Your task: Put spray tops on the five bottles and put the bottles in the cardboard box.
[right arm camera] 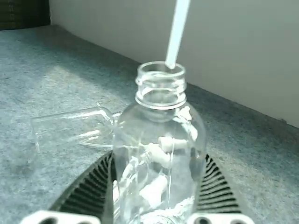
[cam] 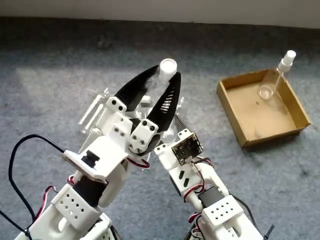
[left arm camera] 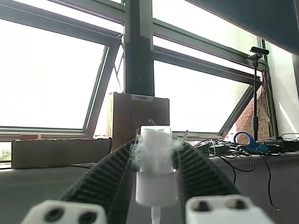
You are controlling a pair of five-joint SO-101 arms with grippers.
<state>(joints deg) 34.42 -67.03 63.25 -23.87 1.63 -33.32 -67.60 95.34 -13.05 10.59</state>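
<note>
While my left gripper (left arm camera: 156, 145) is clamping the light spray top (left arm camera: 156, 184), my right gripper (right arm camera: 156, 164) is holding the clear bottle (right arm camera: 159, 140), probably slippery, around its belly, with the thin dip tube (right arm camera: 176, 28) hanging at its neck.

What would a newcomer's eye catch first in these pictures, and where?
The left gripper, raised high in the middle, is shut on a white spray top. Under it the right gripper holds a clear bottle upright, the top's tube at its open neck. To the right, one capped bottle leans in the cardboard box.
</note>
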